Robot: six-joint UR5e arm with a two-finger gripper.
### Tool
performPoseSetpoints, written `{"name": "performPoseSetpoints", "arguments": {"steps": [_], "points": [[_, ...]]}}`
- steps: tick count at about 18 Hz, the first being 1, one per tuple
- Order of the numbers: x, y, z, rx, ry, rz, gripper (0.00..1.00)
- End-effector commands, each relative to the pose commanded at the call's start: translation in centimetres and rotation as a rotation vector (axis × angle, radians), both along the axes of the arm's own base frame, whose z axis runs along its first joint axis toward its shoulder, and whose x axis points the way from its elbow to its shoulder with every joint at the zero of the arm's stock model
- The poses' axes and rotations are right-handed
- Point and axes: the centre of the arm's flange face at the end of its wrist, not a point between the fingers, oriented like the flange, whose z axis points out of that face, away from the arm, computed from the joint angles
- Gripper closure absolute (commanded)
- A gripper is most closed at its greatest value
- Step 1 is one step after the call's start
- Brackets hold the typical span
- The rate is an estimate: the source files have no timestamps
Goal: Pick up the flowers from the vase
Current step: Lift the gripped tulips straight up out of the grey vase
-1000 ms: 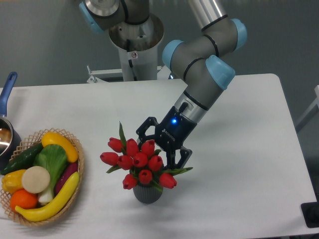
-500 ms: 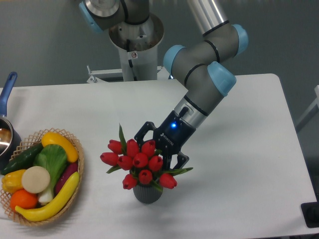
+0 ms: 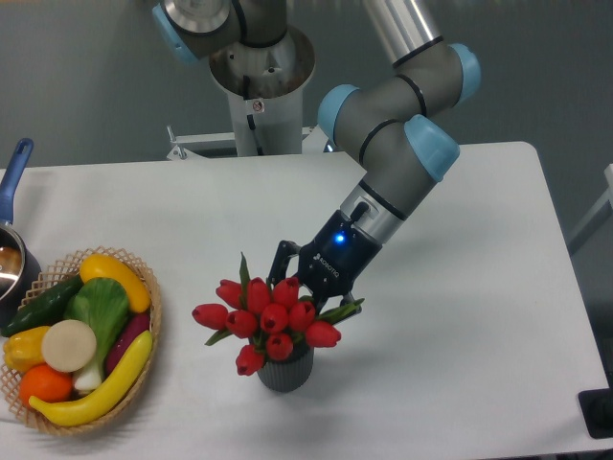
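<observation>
Flowers (image 3: 268,317), a tight bunch of red tulip buds with green leaves, stand in the vase (image 3: 284,370), a small dark grey ribbed cylinder near the front edge of the white table (image 3: 460,287), a little left of centre. The buds spread wider than the vase mouth and hide most of it. The gripper (image 3: 308,290) reaches down from the right and far side at a slant, its black fingers buried in the far right part of the bunch, touching buds and leaves; how far apart the fingers stand, and whether they grip the stems, cannot be told. A blue light shows on the gripper body. At the left, well apart, sits a wicker basket (image 3: 146,287) of yellow, green and orange produce, and beyond it a dark pot (image 3: 11,264) with a blue handle at the table's left edge.
</observation>
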Motion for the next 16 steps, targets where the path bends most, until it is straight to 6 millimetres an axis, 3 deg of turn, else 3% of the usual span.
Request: {"name": "performPoseSetpoints", "arguments": {"steps": [9,16], "points": [[1.9,-0.9,6.9,0.036,-0.056,0.07,0.56],[1.1,-0.5,10.3,0.052,-0.066,0.105,0.56]]}}
